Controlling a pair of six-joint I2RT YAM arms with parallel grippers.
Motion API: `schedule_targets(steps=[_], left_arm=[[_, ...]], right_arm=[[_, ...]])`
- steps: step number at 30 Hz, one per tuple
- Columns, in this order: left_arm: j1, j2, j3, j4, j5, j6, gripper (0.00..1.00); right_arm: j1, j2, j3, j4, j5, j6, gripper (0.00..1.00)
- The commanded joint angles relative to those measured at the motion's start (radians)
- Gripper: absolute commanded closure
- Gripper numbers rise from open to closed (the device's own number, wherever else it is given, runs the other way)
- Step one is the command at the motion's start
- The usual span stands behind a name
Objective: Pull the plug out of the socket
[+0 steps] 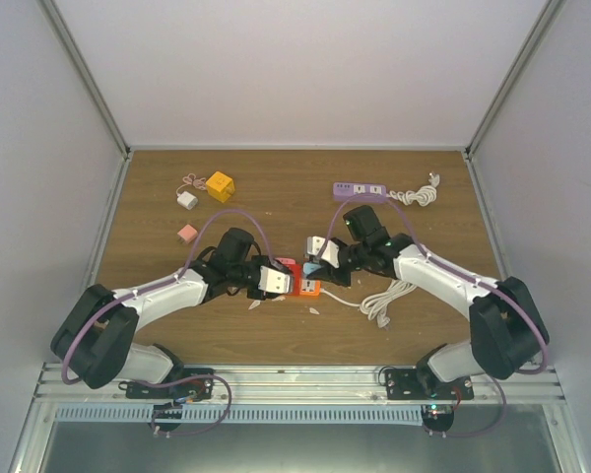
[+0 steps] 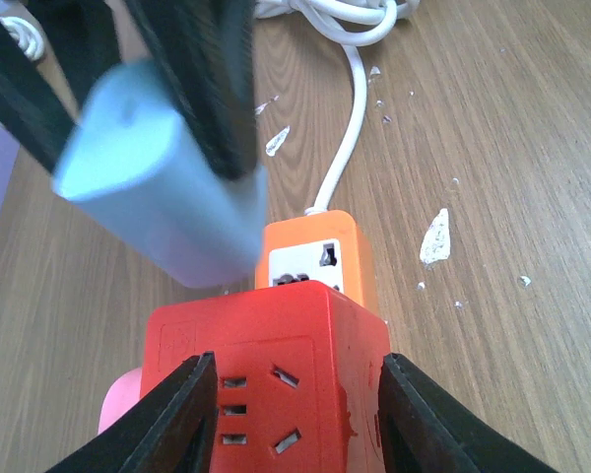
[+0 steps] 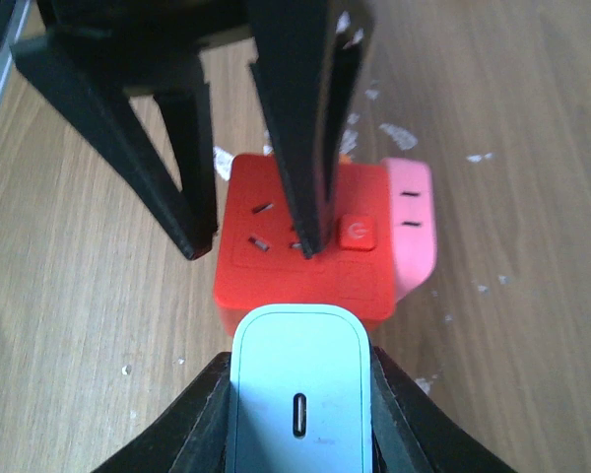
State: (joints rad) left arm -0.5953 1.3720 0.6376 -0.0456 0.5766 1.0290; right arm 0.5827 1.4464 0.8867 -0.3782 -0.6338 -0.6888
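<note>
A red socket cube (image 1: 290, 268) sits mid-table against an orange socket cube (image 1: 308, 288) that has a white cable. My left gripper (image 1: 279, 280) is partly open at the red cube, one finger on each side (image 2: 295, 363); the cube (image 2: 276, 335) fills the lower part of that view. My right gripper (image 1: 315, 258) is shut on a light blue plug (image 3: 297, 394) just above the red cube (image 3: 295, 266). The plug (image 2: 158, 197) hangs tilted beside the orange cube (image 2: 320, 256). Its prongs are hidden. A pink piece (image 3: 414, 222) sticks to the red cube's side.
A purple power strip (image 1: 360, 189) with a coiled white cable (image 1: 419, 194) lies at the back right. A yellow cube (image 1: 220, 186), a white adapter (image 1: 187, 200) and a small pink block (image 1: 186, 233) lie back left. A white cable bundle (image 1: 386, 298) lies under the right arm. White flecks dot the wood.
</note>
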Motion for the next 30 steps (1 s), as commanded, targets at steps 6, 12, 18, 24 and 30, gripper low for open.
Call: schedule_targets(steps=[6, 12, 18, 24, 30], left_arm=[[-0.007, -0.011, 0.045, -0.132, -0.01, -0.081, 0.49], [0.016, -0.071, 0.096, -0.131, 0.043, -0.19, 0.37], [0.111, -0.098, 0.17, -0.127, 0.095, -0.316, 0.21], [0.159, -0.101, 0.258, -0.087, 0.009, -0.446, 0.16], [0.164, -0.085, 0.338, -0.067, -0.088, -0.506, 0.14]], right_arm=[[-0.072, -0.066, 0.092, 0.014, -0.055, 0.11, 0.95], [-0.113, -0.045, 0.157, 0.087, -0.061, 0.243, 0.99], [-0.142, -0.003, 0.258, 0.153, -0.046, 0.398, 0.99], [-0.144, 0.037, 0.308, 0.278, 0.014, 0.598, 0.99], [-0.144, 0.091, 0.369, 0.348, 0.048, 0.86, 0.99]])
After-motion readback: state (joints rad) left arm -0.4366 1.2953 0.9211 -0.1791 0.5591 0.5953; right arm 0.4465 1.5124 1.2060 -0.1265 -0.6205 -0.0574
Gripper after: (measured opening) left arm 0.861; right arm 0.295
